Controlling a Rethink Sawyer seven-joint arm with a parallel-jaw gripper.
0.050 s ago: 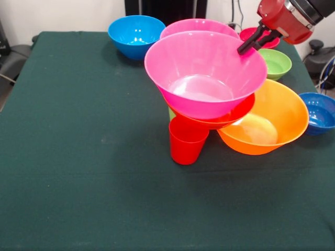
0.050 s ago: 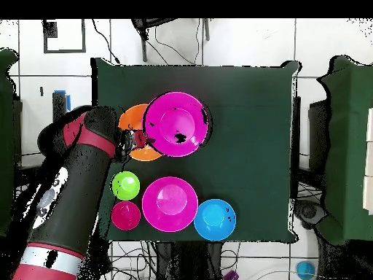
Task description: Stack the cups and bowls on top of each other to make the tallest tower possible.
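your gripper (image 1: 246, 48) pinches the glossy pink bowl (image 1: 204, 73) by its thin rim (tilted); under it sit a red-orange bowl (image 1: 238, 116) and tapered red cup (image 1: 187, 140)

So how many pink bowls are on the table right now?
2. One big pink bowl tops the stack, with the gripper at its rim; the other pink bowl sits behind it, mostly hidden.

Tabletop (image 1: 78, 172): dark green cloth cover. Directly on it: red cup (image 1: 187, 140), orange bowl (image 1: 272, 123) tilted, dark blue bowl (image 1: 320, 112), green bowl (image 1: 276, 63), light blue bowl (image 1: 135, 34), second pink bowl (image 1: 196, 25), magenta-red bowl (image 1: 250, 34) at the back. Near half bare.
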